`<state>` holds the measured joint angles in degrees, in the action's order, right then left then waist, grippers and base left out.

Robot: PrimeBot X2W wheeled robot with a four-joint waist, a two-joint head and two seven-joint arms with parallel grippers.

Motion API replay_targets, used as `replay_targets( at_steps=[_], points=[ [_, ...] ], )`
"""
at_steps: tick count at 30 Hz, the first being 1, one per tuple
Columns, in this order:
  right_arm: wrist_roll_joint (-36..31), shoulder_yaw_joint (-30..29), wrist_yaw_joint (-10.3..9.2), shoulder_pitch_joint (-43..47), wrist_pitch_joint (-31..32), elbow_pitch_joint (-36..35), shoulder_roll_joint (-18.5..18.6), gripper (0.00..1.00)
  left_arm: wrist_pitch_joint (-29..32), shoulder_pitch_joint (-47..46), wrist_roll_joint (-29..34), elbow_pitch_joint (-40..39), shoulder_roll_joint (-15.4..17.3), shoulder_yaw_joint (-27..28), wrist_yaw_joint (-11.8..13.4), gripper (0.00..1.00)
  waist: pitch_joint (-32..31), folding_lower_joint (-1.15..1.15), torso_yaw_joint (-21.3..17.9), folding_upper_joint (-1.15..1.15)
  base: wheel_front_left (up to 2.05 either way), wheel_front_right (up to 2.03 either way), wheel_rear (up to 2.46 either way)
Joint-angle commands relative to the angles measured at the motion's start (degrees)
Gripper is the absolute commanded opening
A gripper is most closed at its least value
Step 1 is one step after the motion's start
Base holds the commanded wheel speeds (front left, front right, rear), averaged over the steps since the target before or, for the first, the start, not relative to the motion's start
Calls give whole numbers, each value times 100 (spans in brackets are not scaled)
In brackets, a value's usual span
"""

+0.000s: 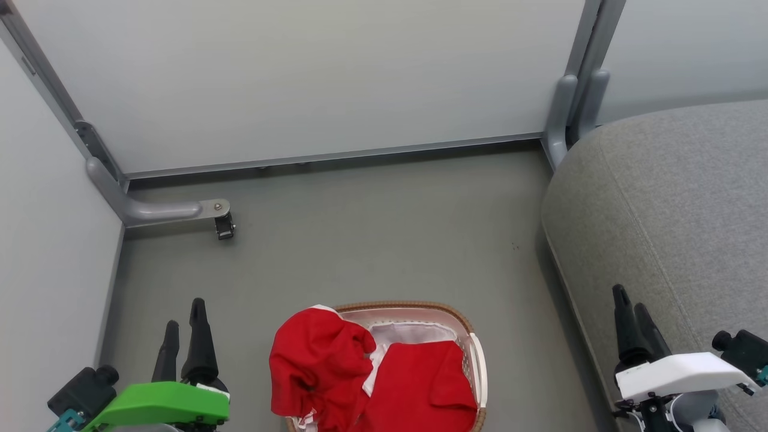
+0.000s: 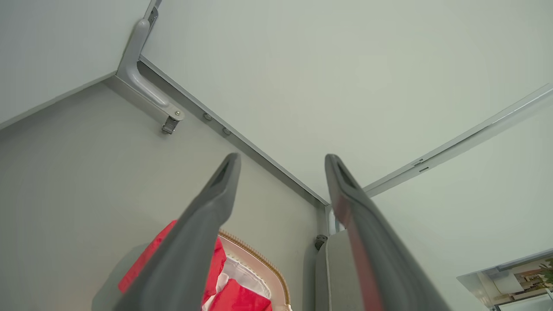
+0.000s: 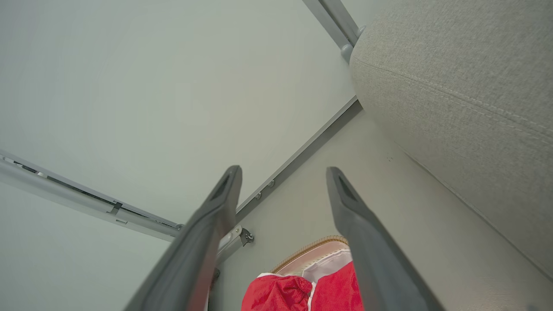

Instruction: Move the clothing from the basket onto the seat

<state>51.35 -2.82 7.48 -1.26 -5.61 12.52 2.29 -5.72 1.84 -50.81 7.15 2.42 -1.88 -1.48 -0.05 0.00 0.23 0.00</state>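
The red clothing (image 1: 336,372) lies piled in the white basket (image 1: 474,354) with the brown woven rim, low in the middle of the head view; one garment spills over the basket's left edge. The grey seat (image 1: 666,210) rises at the right. My left gripper (image 1: 184,324) hangs open to the left of the basket, nothing between its fingers. My right gripper (image 1: 630,309) is open in front of the seat's edge, right of the basket. The left wrist view shows the clothing (image 2: 242,300) and the open left gripper (image 2: 281,162). The right wrist view shows the clothing (image 3: 298,293), the seat (image 3: 466,95) and the open right gripper (image 3: 283,172).
Pale partition walls (image 1: 312,78) close the back and the left. A grey metal foot with a caster (image 1: 223,225) juts from the left corner onto the grey floor (image 1: 384,240). Another post foot (image 1: 561,114) stands by the seat's far corner.
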Motion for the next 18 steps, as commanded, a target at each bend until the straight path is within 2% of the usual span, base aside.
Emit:
replay_targets(
  at_steps=[1,18],
  points=[
    [-215,22,1,39,-75,-107,38,100,-60,46,205,-100,36,-25,34,100,0,0,3,0,0,0,0],
    [-1505,234,1,156,-336,-200,49,100,-324,180,1279,-94,46,-252,222,100,-3,0,10,0,0,0,0]
  ],
)
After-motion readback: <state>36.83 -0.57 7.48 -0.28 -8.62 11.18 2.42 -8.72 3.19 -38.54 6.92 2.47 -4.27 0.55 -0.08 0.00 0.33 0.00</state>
